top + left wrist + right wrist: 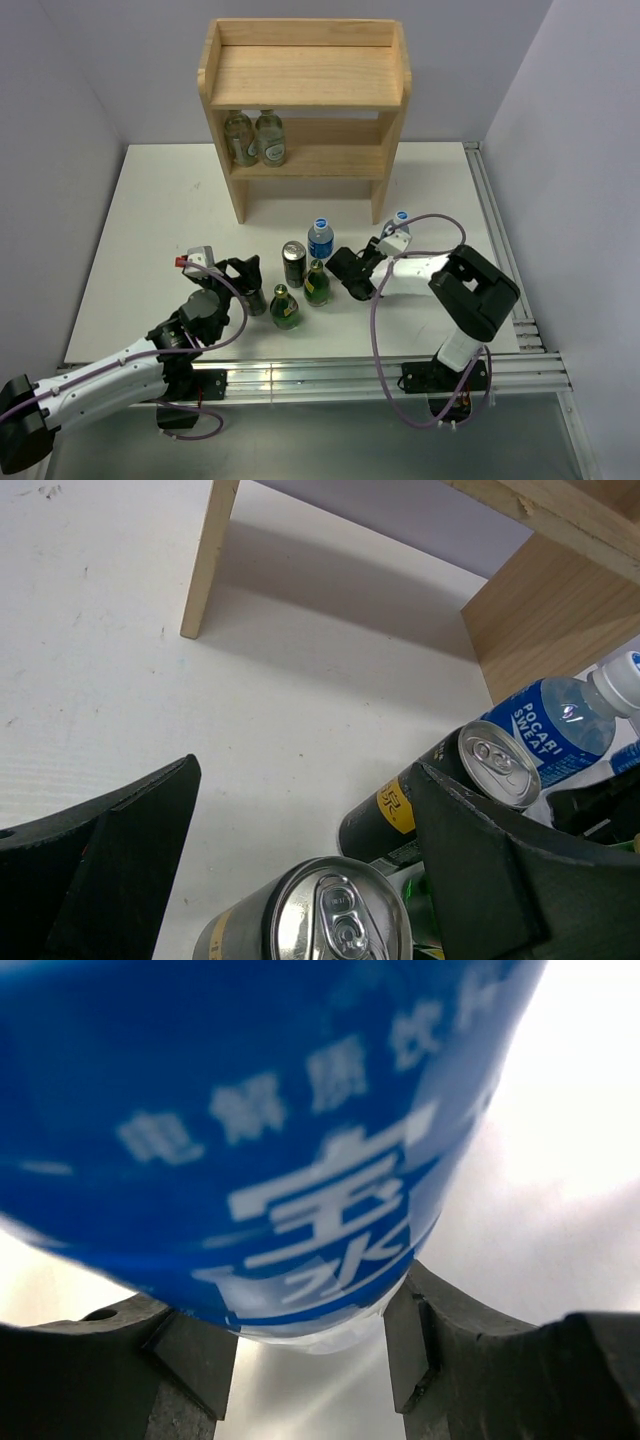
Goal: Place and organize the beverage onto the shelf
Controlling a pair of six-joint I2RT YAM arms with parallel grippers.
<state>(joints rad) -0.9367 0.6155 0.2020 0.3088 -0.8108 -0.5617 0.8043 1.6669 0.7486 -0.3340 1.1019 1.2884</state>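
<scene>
Checking the right side first: what does that hand have?

— On my wrist feed the right gripper (pixel 308 1355) is clenched on a water bottle (pixel 320 240), with a finger against each side, low on its blue label. From above, that bottle stands upright right of centre in the frame, on the table (pixel 150 220), below the shelf (pixel 300 75).

And the left?

— My left gripper (pixel 305 780) is spread wide and grasps nothing. A dark can (pixel 320 920) stands between its fingers at the bottom of that wrist frame. It is close to the right-hand finger, with a plain gap to the other.

Where are the other drinks?

— Mostly clustered just below centre in the overhead view. A second can (pixel 293 262) stands just left of the other water bottle. One green bottle (pixel 317 283) is directly below that ungripped bottle, and the other green bottle (pixel 285 307) is lower left of the first. The other water bottle stands at the centre, left of my right gripper.

Anything on the shelf?

— Two pale bottles (pixel 255 138), side by side at the left end of the lower tier, in the upper middle of the frame.
</scene>
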